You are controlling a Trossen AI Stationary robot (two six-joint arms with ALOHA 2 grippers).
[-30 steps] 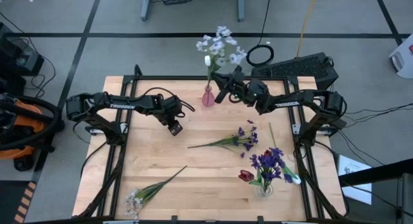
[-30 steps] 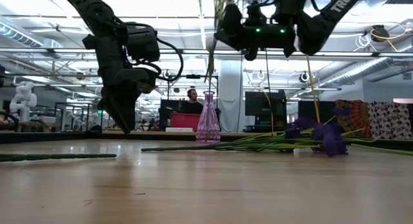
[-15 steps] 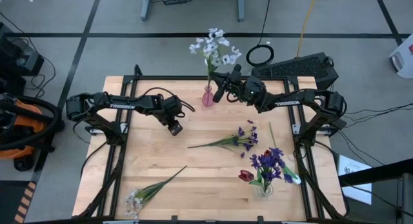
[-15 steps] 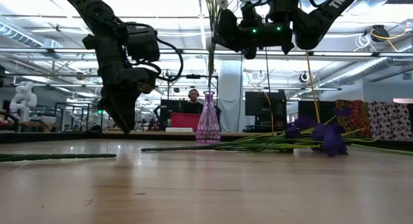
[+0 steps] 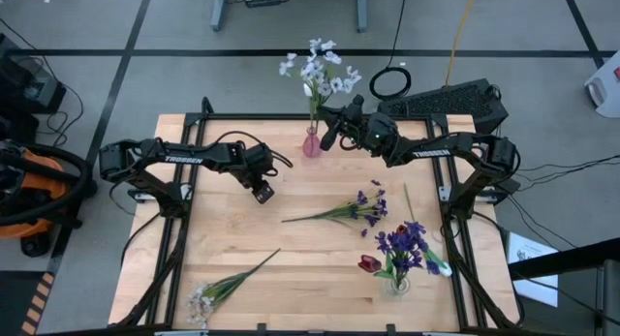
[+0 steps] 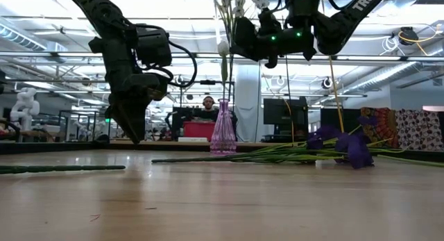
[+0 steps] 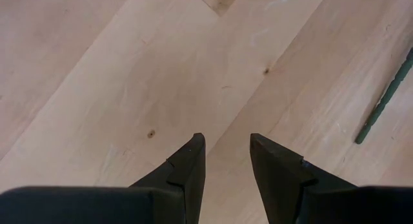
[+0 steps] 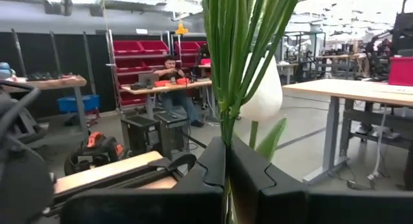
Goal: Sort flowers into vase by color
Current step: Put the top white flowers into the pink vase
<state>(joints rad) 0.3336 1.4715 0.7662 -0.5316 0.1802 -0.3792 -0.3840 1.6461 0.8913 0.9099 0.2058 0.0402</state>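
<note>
My right gripper (image 5: 327, 131) is shut on a bunch of white flowers (image 5: 317, 68) above the pink vase (image 5: 312, 143) near the table's far edge. In the low view the green stems (image 6: 224, 80) run straight down into the vase's neck (image 6: 223, 105), with a white tulip bud (image 6: 223, 48) beside the gripper (image 6: 239, 39). My left gripper (image 5: 263, 192) hangs open over bare wood left of the middle, touching nothing (image 7: 226, 143). A purple flower (image 5: 341, 210) lies flat mid-table, and a spray of tiny white blossoms (image 5: 211, 294) lies near the near left corner. My right gripper pinches several green stems (image 8: 227, 130) of the white bunch between its two fingers, below the blossoms. The fingers come level from the table's right side and lie across the stems. The bunch stands upright, blossoms above the fingers and lower stem ends inside the pink vase's neck.
A clear vase (image 5: 398, 283) near the near right corner holds purple flowers (image 5: 402, 245), with a dark red tulip (image 5: 368, 263) beside it. A black keyboard (image 5: 446, 100) and a ring (image 5: 390, 82) sit beyond the far edge. A person sits at a desk (image 6: 206, 105) in the room.
My right gripper has moved toward the table's left and down over the pink vase, still shut on the stems. The white bunch has swung from tilted to upright and sunk, so its blossoms now show at the top of the low view.
</note>
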